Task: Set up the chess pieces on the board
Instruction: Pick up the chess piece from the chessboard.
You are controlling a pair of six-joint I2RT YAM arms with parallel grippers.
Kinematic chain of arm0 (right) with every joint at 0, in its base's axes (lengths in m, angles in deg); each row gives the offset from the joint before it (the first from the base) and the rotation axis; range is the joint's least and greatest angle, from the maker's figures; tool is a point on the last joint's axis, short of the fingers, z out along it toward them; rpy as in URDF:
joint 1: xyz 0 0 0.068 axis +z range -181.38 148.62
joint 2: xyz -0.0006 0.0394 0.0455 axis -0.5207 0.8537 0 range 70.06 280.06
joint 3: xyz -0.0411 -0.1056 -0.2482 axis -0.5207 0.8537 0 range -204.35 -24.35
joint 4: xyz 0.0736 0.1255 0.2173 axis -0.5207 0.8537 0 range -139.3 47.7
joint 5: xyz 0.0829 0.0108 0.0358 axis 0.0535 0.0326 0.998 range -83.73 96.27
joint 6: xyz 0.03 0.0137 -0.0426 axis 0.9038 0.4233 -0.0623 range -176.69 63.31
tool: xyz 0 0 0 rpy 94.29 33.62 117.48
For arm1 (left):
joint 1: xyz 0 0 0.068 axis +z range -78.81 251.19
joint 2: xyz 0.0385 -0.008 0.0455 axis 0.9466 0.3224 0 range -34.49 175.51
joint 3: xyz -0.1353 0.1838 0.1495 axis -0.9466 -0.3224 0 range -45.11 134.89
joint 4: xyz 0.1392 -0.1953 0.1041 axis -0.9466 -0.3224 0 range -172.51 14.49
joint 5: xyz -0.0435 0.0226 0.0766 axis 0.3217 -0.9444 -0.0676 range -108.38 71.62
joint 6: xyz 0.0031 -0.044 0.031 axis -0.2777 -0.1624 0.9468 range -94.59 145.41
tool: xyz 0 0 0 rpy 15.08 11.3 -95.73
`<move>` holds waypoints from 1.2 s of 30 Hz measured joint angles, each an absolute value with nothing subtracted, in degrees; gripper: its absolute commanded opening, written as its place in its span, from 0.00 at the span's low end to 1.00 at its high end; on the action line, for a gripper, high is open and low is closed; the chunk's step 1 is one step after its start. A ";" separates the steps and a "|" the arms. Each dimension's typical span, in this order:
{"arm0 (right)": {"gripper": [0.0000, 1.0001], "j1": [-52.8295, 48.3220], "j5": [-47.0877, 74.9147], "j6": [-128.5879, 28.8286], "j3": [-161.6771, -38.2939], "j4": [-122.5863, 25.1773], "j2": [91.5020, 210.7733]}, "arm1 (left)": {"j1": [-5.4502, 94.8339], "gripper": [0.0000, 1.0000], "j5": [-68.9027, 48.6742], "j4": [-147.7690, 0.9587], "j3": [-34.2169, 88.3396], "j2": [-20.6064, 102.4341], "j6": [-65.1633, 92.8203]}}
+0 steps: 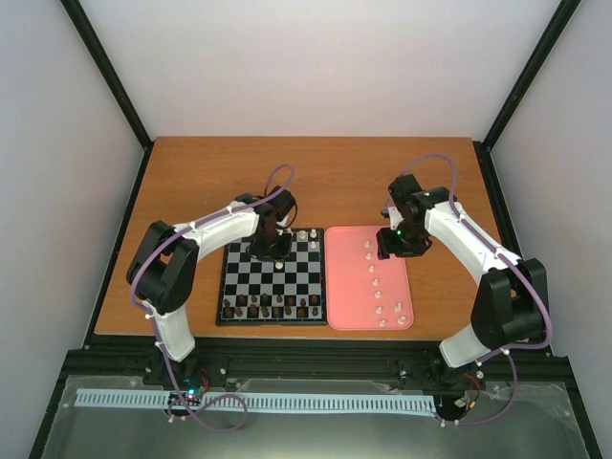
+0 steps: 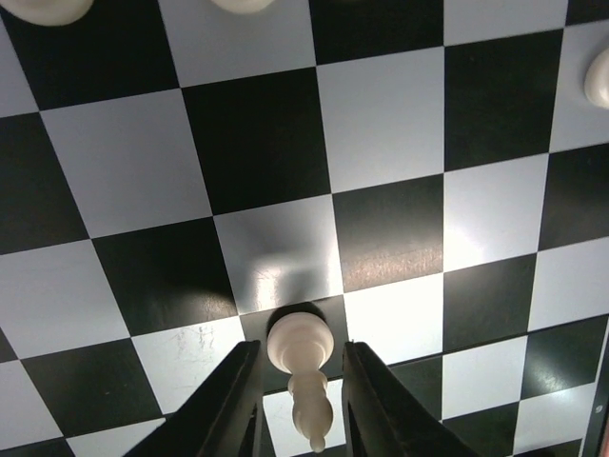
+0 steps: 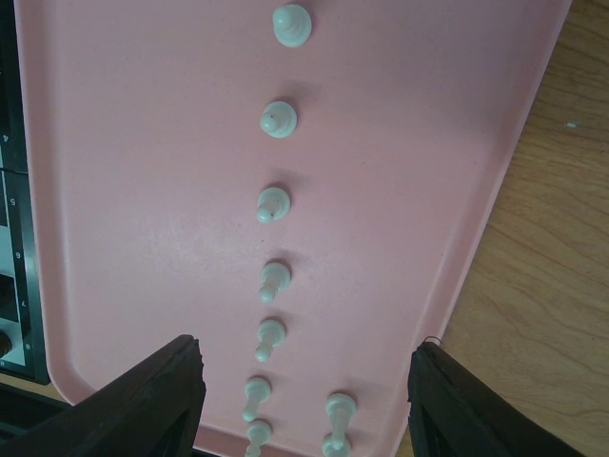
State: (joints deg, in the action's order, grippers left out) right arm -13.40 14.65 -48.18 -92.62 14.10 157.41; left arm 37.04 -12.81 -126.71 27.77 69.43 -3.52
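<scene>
Left pincer (image 2: 301, 357) stands narrow around 1 white piece (image 2: 299, 345) upright on the board (image 2: 266, 143); I cannot tell whether it pinches. Right pincer (image 3: 304, 350) is part open over the pink tray (image 3: 143, 190), where white pieces (image 3: 274, 203) sit in a row.

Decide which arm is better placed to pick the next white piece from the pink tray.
Probably right: the right gripper hangs open above the pink tray, white pieces lined up below it. The left gripper is at the board, flanking a piece.
</scene>
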 measured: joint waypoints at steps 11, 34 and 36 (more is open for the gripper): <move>0.59 -13.40 14.92 -48.40 -92.51 14.07 157.43 | 37.04 0.29 -12.24 -126.91 27.18 69.43 -3.43; 0.59 -13.40 15.11 -48.75 -91.99 13.86 157.43 | 37.11 0.03 -14.74 -130.38 27.12 67.33 -3.30; 0.59 -13.40 15.18 -48.75 -91.99 13.86 157.41 | 37.91 0.04 -15.89 -132.09 28.23 65.91 -2.93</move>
State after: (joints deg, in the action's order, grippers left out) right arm -13.40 15.18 -48.75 -91.99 13.86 157.41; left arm 37.91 -15.89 -132.09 28.23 65.91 -2.93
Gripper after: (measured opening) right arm 0.594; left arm 0.094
